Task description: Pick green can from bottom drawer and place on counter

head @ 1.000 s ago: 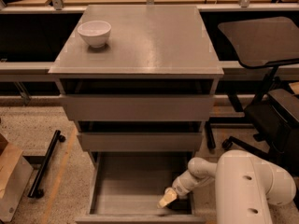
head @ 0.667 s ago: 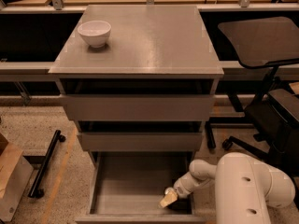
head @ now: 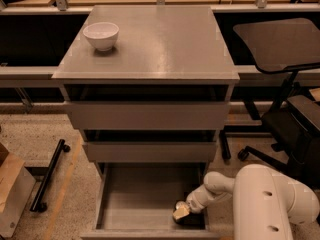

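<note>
The bottom drawer point(head: 107, 204) is pulled open below two narrower grey drawers. My gripper point(head: 181, 212) reaches down into its front right corner, with the white arm point(head: 260, 199) coming in from the right. A small dark shape point(head: 191, 219) lies right under and beside the gripper; it may be the green can, but it is mostly hidden and I cannot tell whether it is held. The counter point(head: 160, 44) is the grey cabinet top above.
A white bowl point(head: 101, 35) stands on the counter's back left. A black chair point(head: 285, 44) and its wheeled base stand to the right of the cabinet. A black bar on wheels point(head: 47, 176) and a cardboard box point(head: 10, 194) lie on the floor at left.
</note>
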You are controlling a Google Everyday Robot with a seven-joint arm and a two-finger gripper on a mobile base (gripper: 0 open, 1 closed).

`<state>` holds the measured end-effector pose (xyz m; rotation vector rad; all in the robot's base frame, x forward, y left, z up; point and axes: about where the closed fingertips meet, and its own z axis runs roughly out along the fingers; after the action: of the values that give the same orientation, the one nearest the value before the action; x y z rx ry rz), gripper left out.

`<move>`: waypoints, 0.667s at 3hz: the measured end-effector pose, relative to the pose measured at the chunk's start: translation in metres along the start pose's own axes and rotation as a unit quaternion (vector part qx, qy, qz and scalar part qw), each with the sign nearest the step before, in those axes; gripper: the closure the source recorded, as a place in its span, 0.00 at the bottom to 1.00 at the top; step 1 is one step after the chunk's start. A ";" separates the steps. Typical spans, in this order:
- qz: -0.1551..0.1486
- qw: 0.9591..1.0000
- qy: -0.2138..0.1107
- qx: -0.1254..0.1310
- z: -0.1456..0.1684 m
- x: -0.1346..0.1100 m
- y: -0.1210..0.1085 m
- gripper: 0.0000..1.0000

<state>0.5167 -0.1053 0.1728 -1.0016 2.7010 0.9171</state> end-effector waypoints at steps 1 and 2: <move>-0.007 1.000 -0.007 0.004 -0.005 -0.006 0.004 0.85; -0.019 0.999 -0.023 -0.016 -0.026 -0.024 0.015 1.00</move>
<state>0.5288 -0.0981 0.2086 -1.0221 2.6290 0.9669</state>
